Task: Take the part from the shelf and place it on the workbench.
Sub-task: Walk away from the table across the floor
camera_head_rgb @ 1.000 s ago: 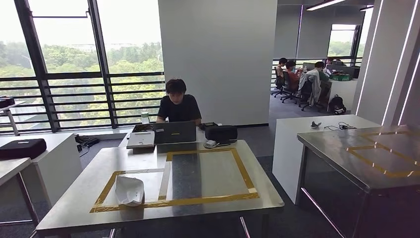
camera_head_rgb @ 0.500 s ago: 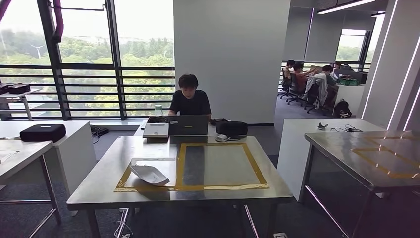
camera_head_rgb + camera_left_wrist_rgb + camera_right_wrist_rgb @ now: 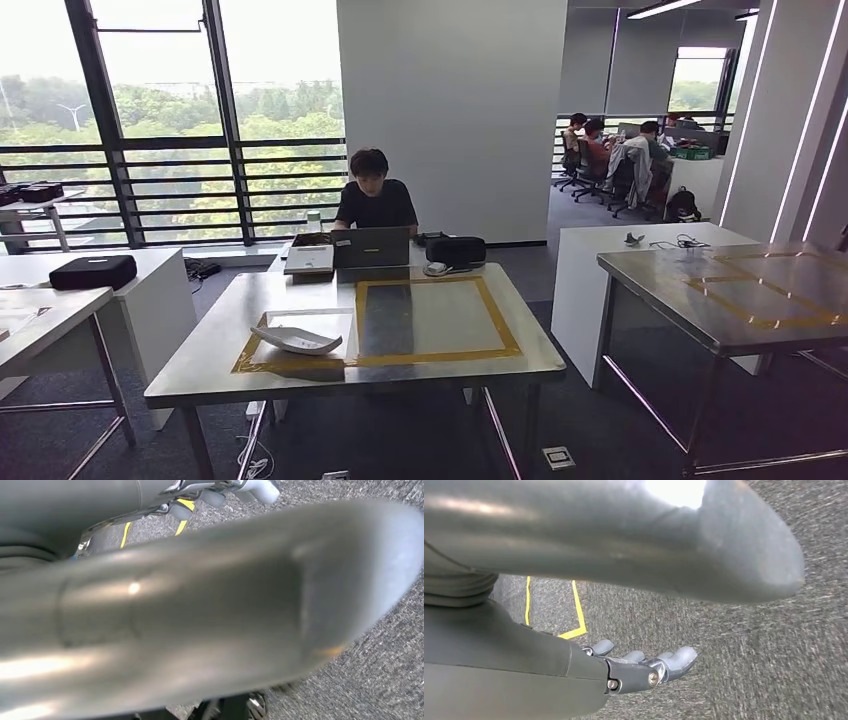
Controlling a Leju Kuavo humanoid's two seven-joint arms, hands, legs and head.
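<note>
On the workbench (image 3: pixel 500 365) lies the part (image 3: pixel 296 340) — both hands (image 3: pixel 644 667) hang apart, seemingly empty.

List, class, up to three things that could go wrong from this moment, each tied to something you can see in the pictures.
1. The white part lies near the workbench's front edge; a nudge to the bench might tip it off.
2. A person sits at a laptop at the far end, so any reach across needs care.
3. The second steel table stands close on the right, leaving a narrow aisle for walking; the right hand, hanging open over the carpet, could clip it.
</note>
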